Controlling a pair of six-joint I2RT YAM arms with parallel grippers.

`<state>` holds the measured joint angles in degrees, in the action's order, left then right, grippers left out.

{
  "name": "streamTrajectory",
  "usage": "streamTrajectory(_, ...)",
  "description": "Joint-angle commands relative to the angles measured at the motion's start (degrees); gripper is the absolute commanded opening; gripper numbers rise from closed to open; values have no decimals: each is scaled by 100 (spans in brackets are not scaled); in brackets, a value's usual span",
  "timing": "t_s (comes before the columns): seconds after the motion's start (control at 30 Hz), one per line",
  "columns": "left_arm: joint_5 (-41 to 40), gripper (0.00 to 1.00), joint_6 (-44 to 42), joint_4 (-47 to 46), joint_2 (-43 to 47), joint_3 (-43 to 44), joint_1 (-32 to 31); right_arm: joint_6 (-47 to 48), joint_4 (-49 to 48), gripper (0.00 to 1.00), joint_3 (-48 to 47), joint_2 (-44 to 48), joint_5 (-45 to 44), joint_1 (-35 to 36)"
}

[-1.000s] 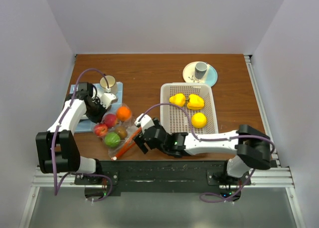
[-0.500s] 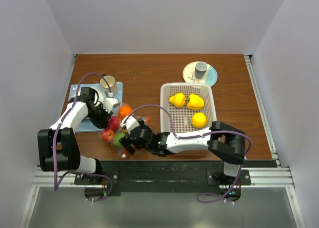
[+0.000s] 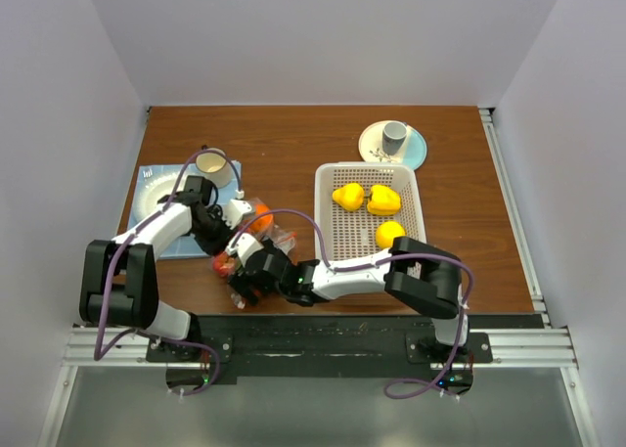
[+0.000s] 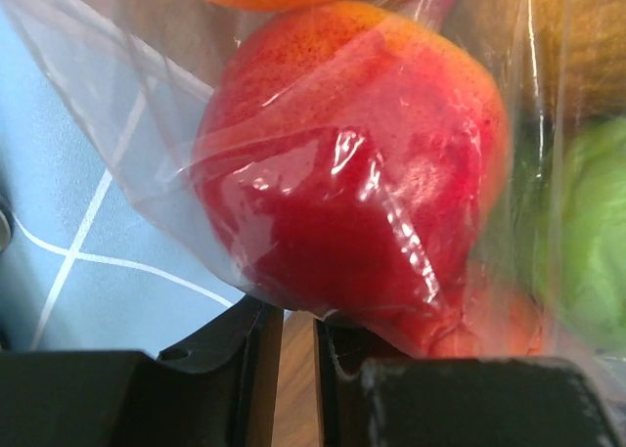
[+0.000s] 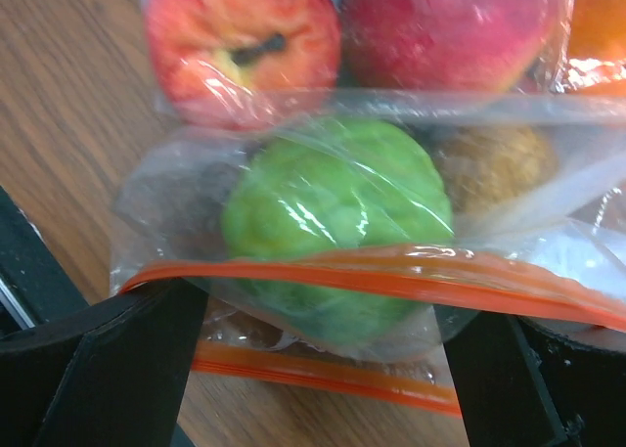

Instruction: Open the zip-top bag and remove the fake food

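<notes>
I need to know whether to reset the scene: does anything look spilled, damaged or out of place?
Nothing looks spilled or damaged. Only the zip-top bag looks untidy: it lies crumpled, the two halves of its orange zip strip seem parted, and red and green fake food sits inside.

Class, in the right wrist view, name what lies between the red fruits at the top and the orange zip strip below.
A green fake fruit, inside the clear zip-top bag; the right wrist view shows it.
</notes>
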<state>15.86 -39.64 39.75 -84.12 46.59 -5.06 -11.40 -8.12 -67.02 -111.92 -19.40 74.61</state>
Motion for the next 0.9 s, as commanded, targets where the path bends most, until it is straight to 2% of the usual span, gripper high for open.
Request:
streamTrajectory(0.0, 164, 23, 255, -81, -61, -36, -215, 15, -787, 99, -346, 3, 270, 1)
streamTrajectory(0.17, -65, 21, 202, -195, -43, -159, -232, -20, -884, 98, -163, 301, 147, 10)
streamTrajectory(0.33, -381, 16, 123, -432, -17, -475, -250, -143, -1077, 85, 365, 601, -204, 1)
streamTrajectory(0.4, -469, 13, 97, -555, 0, -641, -294, -152, -1060, 84, 418, 645, -275, 1)
streamTrajectory(0.6, -1277, 11, 35, -986, 229, -1107, -636, 32, -1042, 96, 129, 803, -398, 1)
streamTrajectory(0.87, -1383, 11, 44, -1030, 115, -1134, -681, 331, -981, 99, -293, 566, -538, 1)
